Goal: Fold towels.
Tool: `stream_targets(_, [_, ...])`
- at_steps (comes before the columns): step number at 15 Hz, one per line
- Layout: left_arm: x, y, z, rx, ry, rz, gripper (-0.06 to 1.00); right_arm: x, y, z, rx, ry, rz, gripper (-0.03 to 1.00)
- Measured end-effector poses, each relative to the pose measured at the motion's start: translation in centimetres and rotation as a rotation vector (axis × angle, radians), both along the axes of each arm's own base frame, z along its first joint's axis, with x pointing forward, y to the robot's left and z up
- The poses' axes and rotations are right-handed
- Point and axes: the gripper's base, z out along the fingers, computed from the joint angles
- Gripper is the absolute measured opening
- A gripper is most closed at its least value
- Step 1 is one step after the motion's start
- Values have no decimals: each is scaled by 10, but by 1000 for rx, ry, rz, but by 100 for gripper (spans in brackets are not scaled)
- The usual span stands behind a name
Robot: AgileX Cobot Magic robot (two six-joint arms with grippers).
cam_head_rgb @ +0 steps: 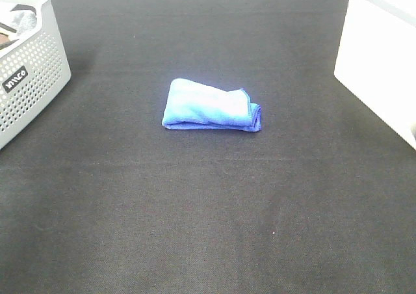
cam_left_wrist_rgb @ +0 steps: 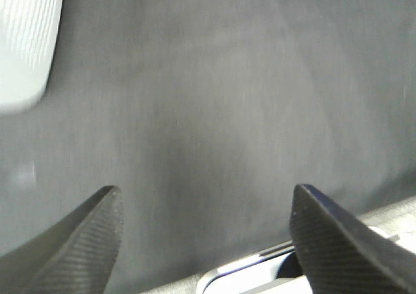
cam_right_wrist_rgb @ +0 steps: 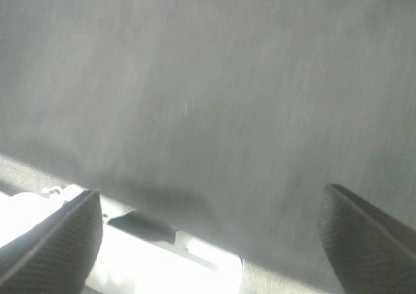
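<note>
Towel [cam_head_rgb: 211, 105] sits folded mid-bench [cam_head_rgb: 208, 229], both claws, L [cam_left_wrist_rgb: 205, 206] & R [cam_right_wrist_rgb: 211, 209], spread wide, empty, well clear; my worry: loose right-end layers could spring open if I nudge it.

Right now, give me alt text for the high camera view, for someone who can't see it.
A blue towel, folded into a small bundle, lies in the middle of a black table. A grey perforated basket stands at the left edge and a white box at the right; no arms show.
</note>
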Motion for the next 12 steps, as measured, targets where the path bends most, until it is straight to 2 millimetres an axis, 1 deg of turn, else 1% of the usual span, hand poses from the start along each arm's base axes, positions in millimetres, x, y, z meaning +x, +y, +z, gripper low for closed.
stream_targets(2, [-46, 13, -19, -3, -101, -29, 69, -43, -12, -16, -7, -91, -5, 85])
stream_targets(3, [-63, 18, -31, 9, -148, -56, 69, -59, -18, -24, -25, -140, -11, 85])
stream_targets(4, [-79, 22, -41, 18, -207, -81, 69, -74, -23, -32, -40, -190, -18, 85])
stream_targets(6, [-101, 28, -57, 39, -303, -122, 69, -98, -33, -42, -64, -313, -36, 85])
stream_targets(7, [-108, 30, -64, 41, -336, -137, 69, -107, -37, -45, -68, -378, -47, 85])
stream_targets(8, [-111, 30, -71, 43, -359, -149, 69, -113, -39, -49, -66, -432, -55, 85])
stream_targets(10, [-110, 29, -81, 42, -371, -166, 69, -118, -41, -52, -54, -522, -56, 85])
stream_targets(12, [-106, 27, -81, 41, -420, -173, 69, -118, -41, -53, -56, -544, -50, 85])
